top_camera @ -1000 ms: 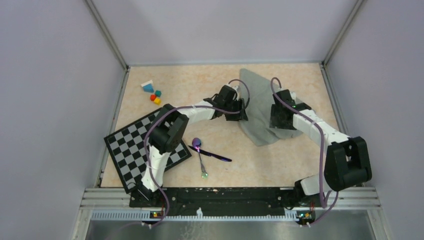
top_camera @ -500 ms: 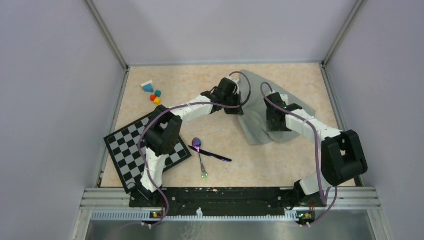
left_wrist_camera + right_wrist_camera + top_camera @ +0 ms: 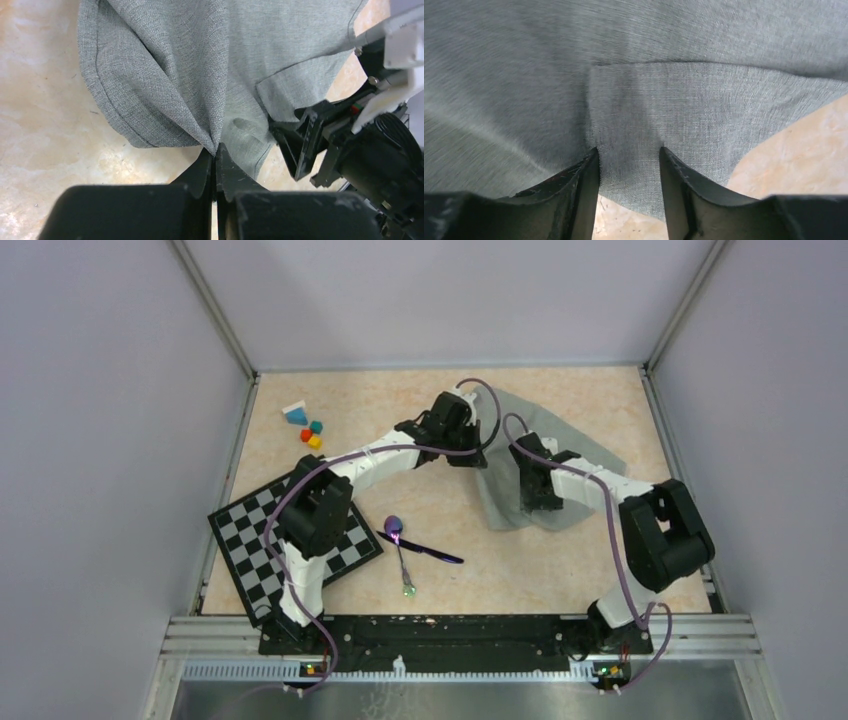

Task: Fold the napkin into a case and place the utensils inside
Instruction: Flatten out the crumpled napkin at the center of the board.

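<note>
The grey-green napkin (image 3: pixel 565 445) lies rumpled at the back right of the table. My left gripper (image 3: pixel 478 458) is at its left edge, and in the left wrist view it (image 3: pixel 216 148) is shut on a pinched fold of the napkin (image 3: pixel 200 65). My right gripper (image 3: pixel 534 502) stands over the napkin's near part. Its fingers (image 3: pixel 594 160) are apart, astride a folded flap of the napkin (image 3: pixel 674 100), so the right gripper (image 3: pixel 629 150) is open. The utensils, a purple spoon (image 3: pixel 399 540) and a dark stick (image 3: pixel 430 552), lie crossed on the table in front of the left arm.
A black-and-white checkered board (image 3: pixel 262 540) lies at the near left, under the left arm's elbow. Small coloured blocks (image 3: pixel 306 426) sit at the far left. Walls close off the table at the left, back and right.
The left gripper has shut on the napkin's left edge and drawn back a little. The right gripper has moved left across the cloth. The napkin is now more rumpled and its right edge has shifted slightly left.
</note>
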